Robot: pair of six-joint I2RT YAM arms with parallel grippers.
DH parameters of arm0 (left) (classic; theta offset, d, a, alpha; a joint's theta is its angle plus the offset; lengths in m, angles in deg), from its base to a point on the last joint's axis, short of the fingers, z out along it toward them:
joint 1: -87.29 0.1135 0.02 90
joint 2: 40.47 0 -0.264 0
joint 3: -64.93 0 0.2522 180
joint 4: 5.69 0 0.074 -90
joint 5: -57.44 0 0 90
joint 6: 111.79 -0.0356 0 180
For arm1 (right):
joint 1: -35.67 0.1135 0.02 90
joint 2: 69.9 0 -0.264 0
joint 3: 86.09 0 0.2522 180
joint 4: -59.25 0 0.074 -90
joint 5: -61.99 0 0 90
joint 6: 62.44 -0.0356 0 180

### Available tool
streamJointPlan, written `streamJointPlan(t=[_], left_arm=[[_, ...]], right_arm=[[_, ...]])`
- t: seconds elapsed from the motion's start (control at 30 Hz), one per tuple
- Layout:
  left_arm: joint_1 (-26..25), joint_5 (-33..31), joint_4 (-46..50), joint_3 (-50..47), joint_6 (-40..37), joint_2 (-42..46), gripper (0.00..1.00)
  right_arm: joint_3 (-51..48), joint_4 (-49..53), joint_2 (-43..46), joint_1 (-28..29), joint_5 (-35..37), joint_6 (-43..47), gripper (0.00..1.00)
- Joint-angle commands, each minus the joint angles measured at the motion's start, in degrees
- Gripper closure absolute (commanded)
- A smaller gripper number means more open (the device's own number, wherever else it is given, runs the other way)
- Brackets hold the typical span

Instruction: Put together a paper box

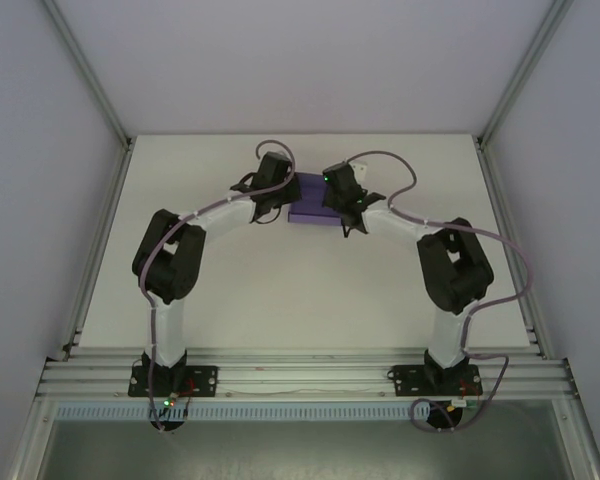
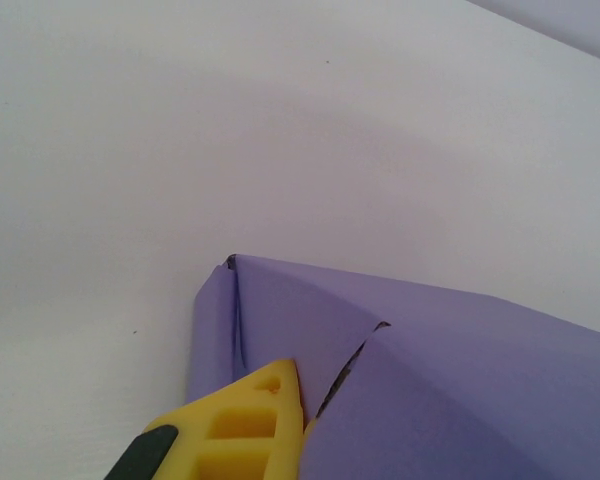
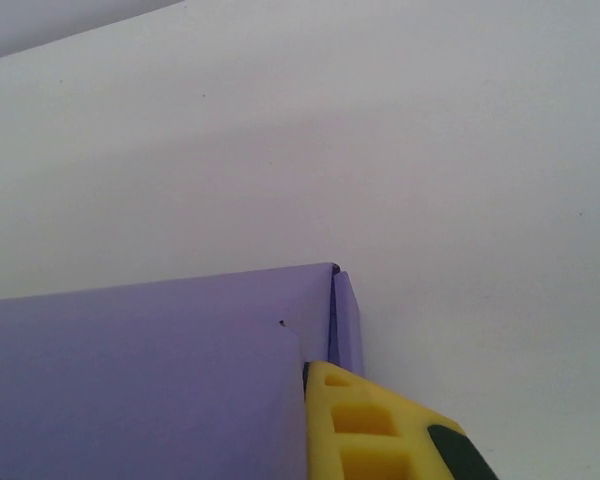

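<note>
Purple card, folded into a small paper box, is held up above the far part of the white worktop, between the two arms. The left tool is resting at its left end, a yellow finger touching a folded flap; the right tool is resting at its right end. Both tools are sitting pressed together; whether both are pinching card I cannot tell

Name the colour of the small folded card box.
Plain violet-purple paper box; right wrist view shows best.
</note>
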Motion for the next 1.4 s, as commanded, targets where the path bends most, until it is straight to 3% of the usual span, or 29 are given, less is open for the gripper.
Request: streamJointPlan(t=[0.0, 0.2, 0.4, 0.53, 0.7, 0.77, 0.87, 1.0, 1.17, 1.37], left_arm=[[-2.2, 2.3, 2.6, -3.1, 2.1, -0.2, 1.0], [-2.3, 2.8, 5.2, -7.6, -2.4, 2.4, 1.0], [-2.4, 5.5, 5.2, -12.3, -7.7, 9.4, 0.78], [-2.3, 4.8, 5.9, -13.2, -8.0, 13.8, 0.46], [-2.3, 4.8, 9.9, -12.6, -8.0, 17.7, 0.21], [-2.3, 3.9, 11.9, -12.6, -8.1, 20.0, 0.01], [-1.8, 1.2, 15.3, -11.7, -7.5, 23.1, 0.0], [2.0, 2.6, 16.3, -10.9, -4.6, 24.2, 0.0], [10.0, 17.0, 7.0, -12.5, 1.2, 20.2, 0.0], [10.8, 20.8, 8.5, -4.9, 0.5, 9.9, 0.0]], right_arm=[[-3.8, -1.0, 1.4, 0.9, 0.1, -0.5, 1.0], [-10.4, -5.8, 4.1, 2.3, 2.8, 2.0, 1.0], [-18.4, -13.3, 7.8, 3.8, 6.3, 5.0, 1.0], [-20.9, -15.1, 8.7, 4.8, 6.9, 6.8, 1.0], [-22.7, -17.9, 8.2, 6.7, 8.8, 9.4, 1.0], [-24.0, -19.9, 8.3, 6.9, 8.0, 10.7, 1.0], [-25.8, -22.4, 8.5, 6.9, 6.3, 14.9, 1.0], [-27.4, -25.7, 7.7, 7.0, 3.0, 18.6, 1.0], [-28.9, -31.0, 5.3, 8.0, 1.2, 23.7, 1.0], [-29.3, -31.7, 4.0, 8.9, 2.2, 27.3, 1.0]])
